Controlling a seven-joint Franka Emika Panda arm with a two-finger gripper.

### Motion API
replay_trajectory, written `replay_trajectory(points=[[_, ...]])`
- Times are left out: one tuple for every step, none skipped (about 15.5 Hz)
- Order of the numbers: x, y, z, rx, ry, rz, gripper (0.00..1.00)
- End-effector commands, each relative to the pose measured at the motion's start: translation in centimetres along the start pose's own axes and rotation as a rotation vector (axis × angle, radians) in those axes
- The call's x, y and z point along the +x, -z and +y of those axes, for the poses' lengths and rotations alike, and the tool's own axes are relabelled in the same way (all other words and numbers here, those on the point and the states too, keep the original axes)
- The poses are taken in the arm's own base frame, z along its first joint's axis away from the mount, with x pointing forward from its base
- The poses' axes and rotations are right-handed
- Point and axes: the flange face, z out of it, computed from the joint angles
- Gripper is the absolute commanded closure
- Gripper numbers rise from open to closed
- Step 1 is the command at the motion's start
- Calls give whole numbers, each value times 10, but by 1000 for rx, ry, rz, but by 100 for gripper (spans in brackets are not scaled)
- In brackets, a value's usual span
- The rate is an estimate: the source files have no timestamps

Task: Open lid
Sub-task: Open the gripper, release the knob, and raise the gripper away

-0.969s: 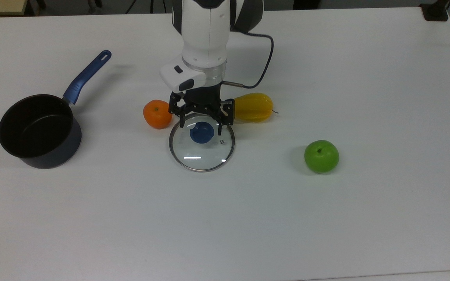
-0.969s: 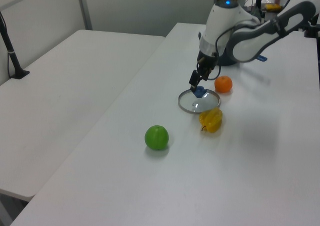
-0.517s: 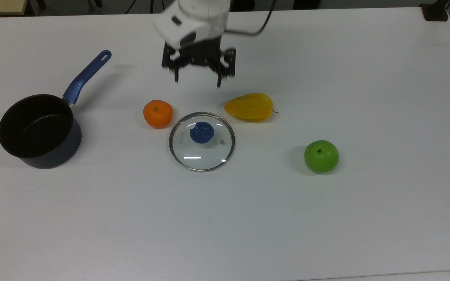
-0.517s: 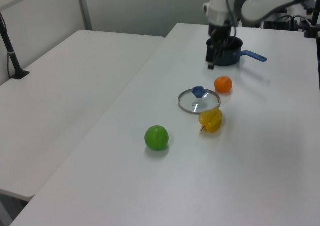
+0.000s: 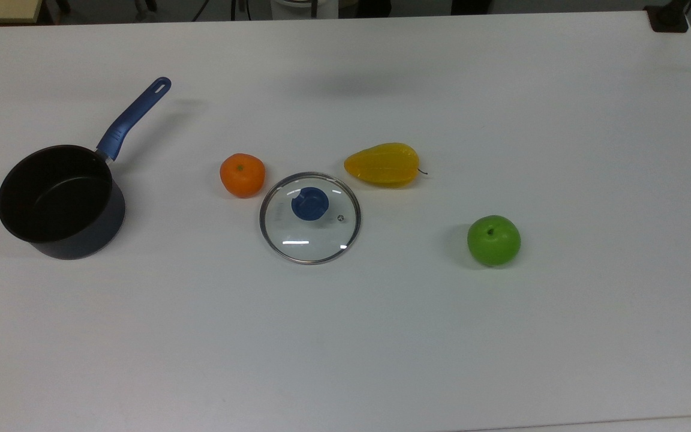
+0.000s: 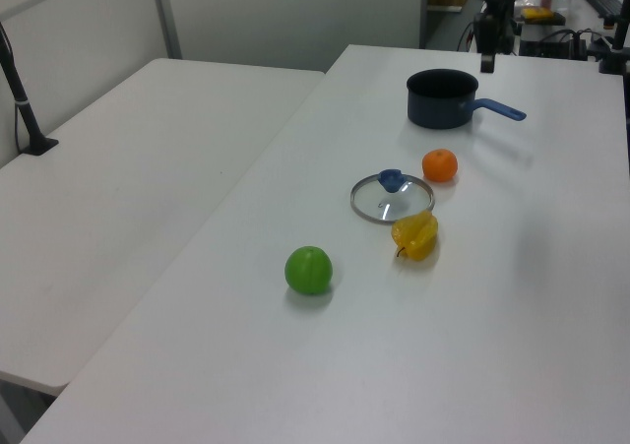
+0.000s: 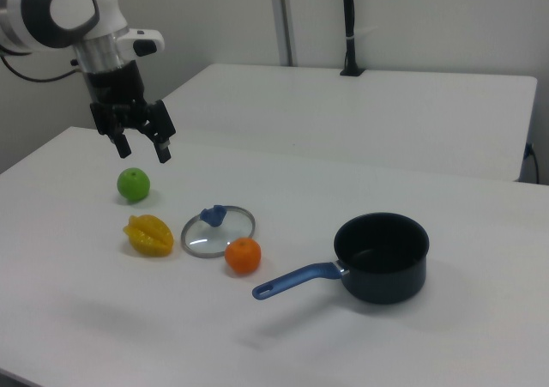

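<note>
The lid (image 5: 310,225) lies flat on the white table (image 5: 345,336), a clear glass disc with a metal rim and a blue knob (image 5: 310,203). It also lies between the fruits in the left view (image 6: 392,200) and the right view (image 7: 218,226). The dark saucepan (image 5: 57,201) with its blue handle stands uncovered and apart, at the top view's left. My gripper (image 7: 144,152) hangs open and empty, high above the table at the right view's upper left, well away from the lid.
An orange (image 5: 242,174) sits just beside the lid's rim at the top view's left. A yellow star fruit (image 5: 382,164) lies at the lid's upper right. A green apple (image 5: 493,240) rests further right.
The gripper, open around the lid's knob a second ago, has risen and pulled back out of the top view. The lid has stayed in place on the table.
</note>
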Motion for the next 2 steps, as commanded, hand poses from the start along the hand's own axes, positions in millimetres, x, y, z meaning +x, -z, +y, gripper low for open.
replay_trajectory(points=[[-7,11,17,32,-4,-17,0],[-7,12,18,32,-6,-20,0]])
